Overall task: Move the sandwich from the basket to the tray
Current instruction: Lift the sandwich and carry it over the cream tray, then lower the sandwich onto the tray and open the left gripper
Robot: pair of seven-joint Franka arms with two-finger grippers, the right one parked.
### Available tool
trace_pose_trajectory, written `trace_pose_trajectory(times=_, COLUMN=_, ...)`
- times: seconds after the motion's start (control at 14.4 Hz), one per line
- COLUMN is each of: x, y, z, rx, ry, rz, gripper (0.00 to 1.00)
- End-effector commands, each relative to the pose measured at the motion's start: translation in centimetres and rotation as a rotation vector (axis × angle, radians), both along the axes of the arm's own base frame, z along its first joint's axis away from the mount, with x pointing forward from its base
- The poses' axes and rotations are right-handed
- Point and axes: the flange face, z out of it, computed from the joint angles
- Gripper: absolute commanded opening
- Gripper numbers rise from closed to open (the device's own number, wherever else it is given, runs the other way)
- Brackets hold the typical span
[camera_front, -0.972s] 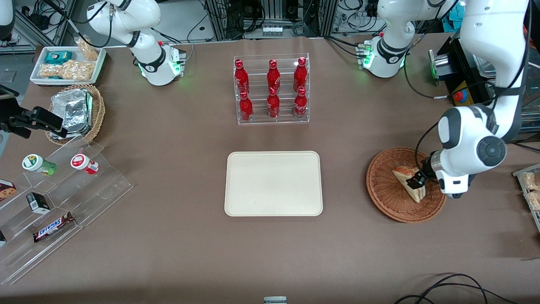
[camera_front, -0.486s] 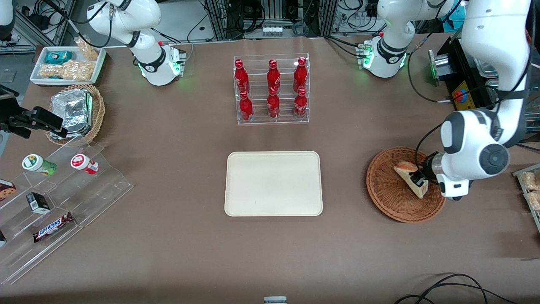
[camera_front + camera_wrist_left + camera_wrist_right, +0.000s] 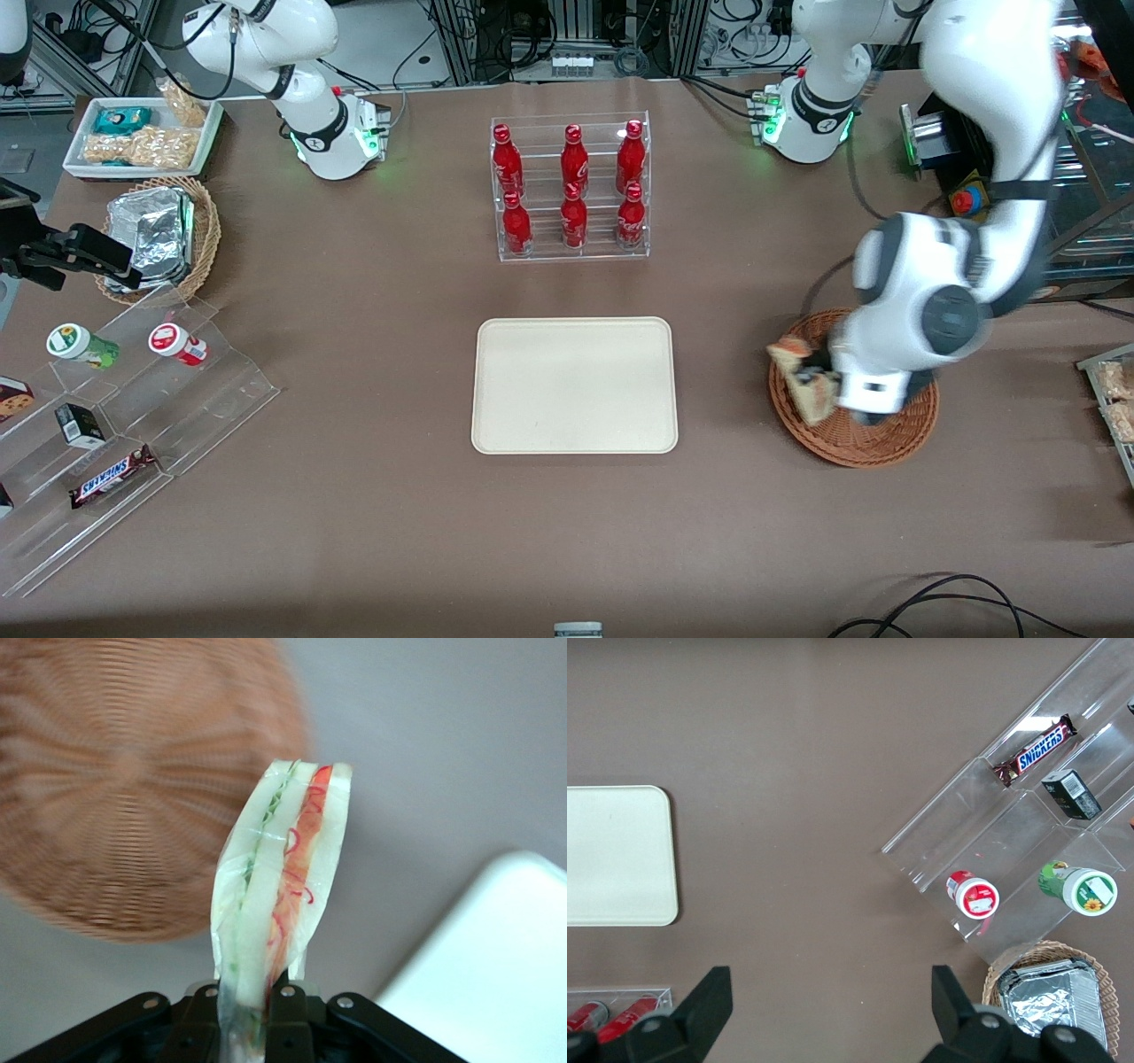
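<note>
Wicker basket now sits under the lifted sandwich, which the gripper pinches by its narrow end, clamped across the bread faces so the layers stay together, just above the rim nearest the bare tray.

The gripper holds the sandwich pinched above the basket rim nearest the tray, which lies apart from it toward the parked arm's end.
</note>
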Motion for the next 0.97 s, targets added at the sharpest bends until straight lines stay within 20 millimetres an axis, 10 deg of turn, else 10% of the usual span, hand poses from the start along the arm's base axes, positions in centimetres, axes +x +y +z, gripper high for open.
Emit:
trace_pose_trajectory(times=0.0, x=1.6, y=-7.7, z=0.3, rx=-0.045, ry=-0.048, rz=-0.172, gripper=0.05)
trace_pose_trajectory(times=0.49, x=-4.0, y=-24.9, z=-5.2, rx=-0.103, ry=-0.150, rz=-0.329, gripper=0.01)
trace_pose_trajectory(times=0.9, x=-5.9, y=-29.6, z=-9.1, rx=-0.024, ry=-0.195, rz=-0.278, gripper=0.01)
